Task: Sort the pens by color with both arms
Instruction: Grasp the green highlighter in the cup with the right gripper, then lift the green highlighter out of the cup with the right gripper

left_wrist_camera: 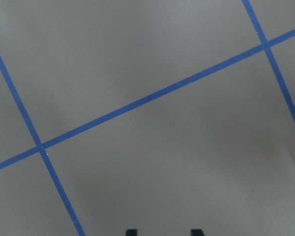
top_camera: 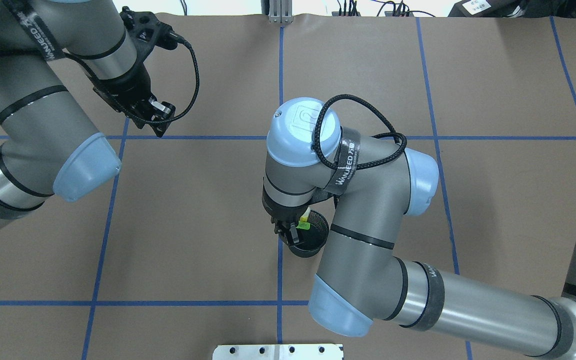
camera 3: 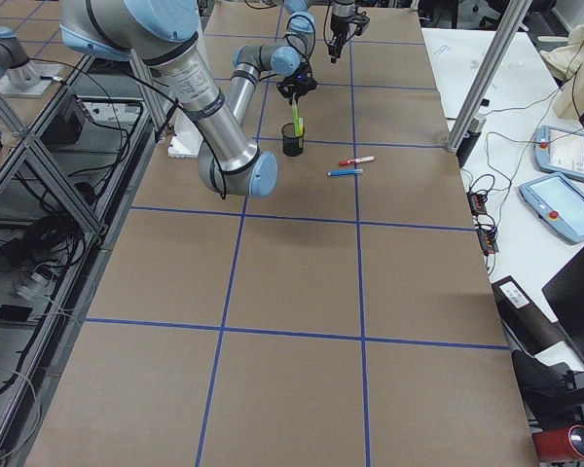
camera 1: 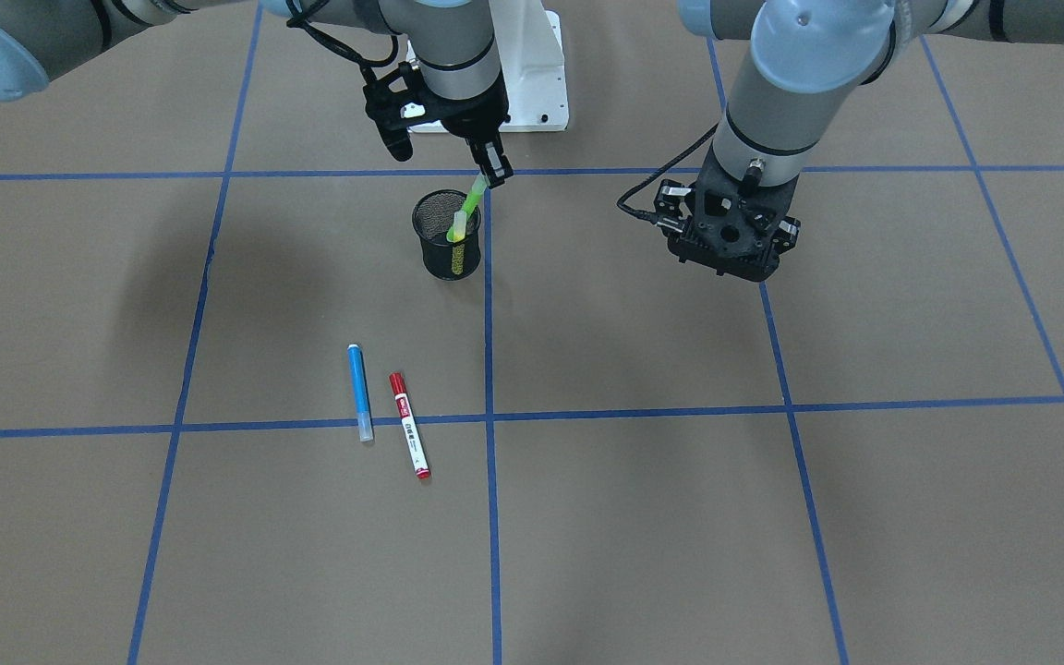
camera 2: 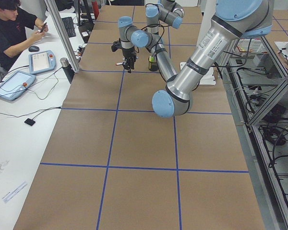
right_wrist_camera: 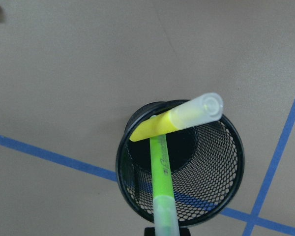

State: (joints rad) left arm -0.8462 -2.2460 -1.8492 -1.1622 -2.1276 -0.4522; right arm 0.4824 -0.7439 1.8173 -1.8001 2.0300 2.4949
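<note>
My right gripper [camera 1: 493, 172] is shut on the upper end of the light green pen [camera 1: 472, 199], which slants down into the black mesh cup [camera 1: 423, 222]. In the right wrist view the green pen [right_wrist_camera: 162, 172] crosses under the yellow pen [right_wrist_camera: 177, 120], which leans on the cup's rim [right_wrist_camera: 221, 172]. The blue pen [camera 1: 359, 392] and the red-capped white pen [camera 1: 409, 425] lie side by side on the table, nearer the operators' side. My left gripper [top_camera: 160, 117] hangs open over bare table, away from all the pens; its fingertips [left_wrist_camera: 131, 231] show apart with nothing between them.
The brown table [camera 1: 643, 517] is marked by blue tape lines [camera 1: 491, 416]. The robot's white pedestal base [camera 1: 537, 88] stands behind the cup. A person [camera 2: 12, 28] sits at a side desk with tablets [camera 2: 43, 60] beyond the table's far edge.
</note>
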